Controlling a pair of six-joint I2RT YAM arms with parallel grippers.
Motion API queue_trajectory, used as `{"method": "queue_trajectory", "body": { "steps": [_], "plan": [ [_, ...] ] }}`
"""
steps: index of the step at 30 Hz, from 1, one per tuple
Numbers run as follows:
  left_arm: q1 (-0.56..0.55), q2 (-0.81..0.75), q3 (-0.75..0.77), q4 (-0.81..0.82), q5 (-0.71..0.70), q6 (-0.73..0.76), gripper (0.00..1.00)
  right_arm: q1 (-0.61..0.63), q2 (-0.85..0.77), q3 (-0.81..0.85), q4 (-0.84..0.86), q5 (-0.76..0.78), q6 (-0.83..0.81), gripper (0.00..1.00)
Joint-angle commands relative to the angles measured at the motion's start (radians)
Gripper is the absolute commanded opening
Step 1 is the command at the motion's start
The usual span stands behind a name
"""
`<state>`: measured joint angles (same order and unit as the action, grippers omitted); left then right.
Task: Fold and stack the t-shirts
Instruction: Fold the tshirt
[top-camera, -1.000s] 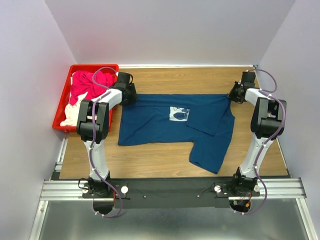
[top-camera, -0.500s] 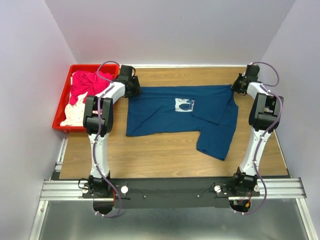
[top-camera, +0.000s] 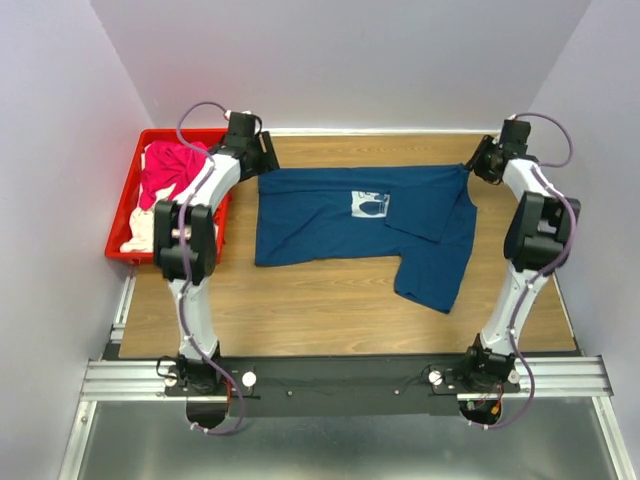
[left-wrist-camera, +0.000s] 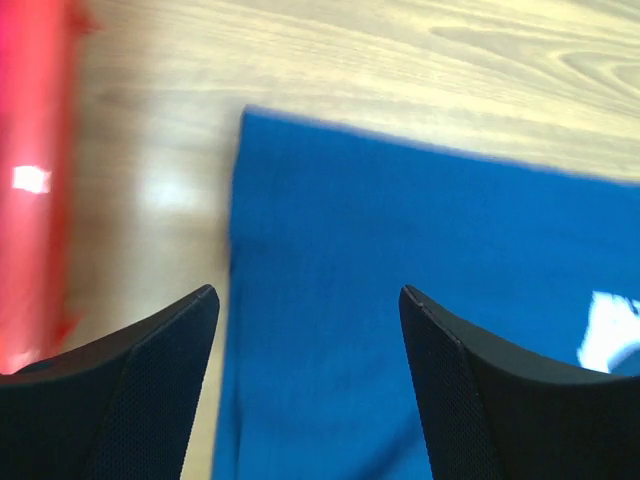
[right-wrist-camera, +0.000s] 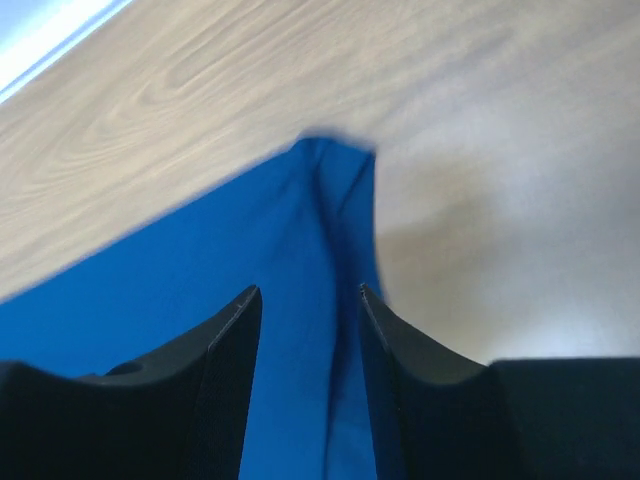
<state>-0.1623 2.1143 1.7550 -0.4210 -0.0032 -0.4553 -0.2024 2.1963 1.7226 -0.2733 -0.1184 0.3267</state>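
Observation:
The dark navy t-shirt (top-camera: 340, 220) lies spread face up on the wooden table, white chest print (top-camera: 368, 204) showing, with its right side folded over and one part trailing toward the near right. My left gripper (top-camera: 262, 158) is open just above the shirt's far left corner; in the left wrist view the gripper (left-wrist-camera: 308, 292) has blue cloth (left-wrist-camera: 400, 260) lying flat below its spread fingers. My right gripper (top-camera: 480, 165) hovers at the far right corner; in the right wrist view the gripper (right-wrist-camera: 310, 290) is open with the cloth corner (right-wrist-camera: 335, 165) lying below it.
A red plastic crate (top-camera: 122, 195) stands at the far left, holding a magenta-pink shirt (top-camera: 172, 170) and a white one (top-camera: 142, 230). Its wall shows in the left wrist view (left-wrist-camera: 30, 150). Grey walls close the table's back and sides.
Both grippers drew the shirt's far edge toward the back wall, stretching it flat. They have now let go and moved slightly back from the corners.

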Motion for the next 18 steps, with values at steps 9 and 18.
{"method": "queue_trajectory", "body": {
  "steps": [9,18],
  "plan": [
    [-0.160,-0.579,-0.676,0.005,-0.207,-0.032,0.72,0.315,-0.553,-0.533,-0.026,-0.043,0.025,0.50],
    [-0.166,-0.607,-0.827,0.114,-0.181,-0.094,0.67,0.540,-0.526,-0.727,0.026,-0.113,0.043,0.49]
  ]
}}
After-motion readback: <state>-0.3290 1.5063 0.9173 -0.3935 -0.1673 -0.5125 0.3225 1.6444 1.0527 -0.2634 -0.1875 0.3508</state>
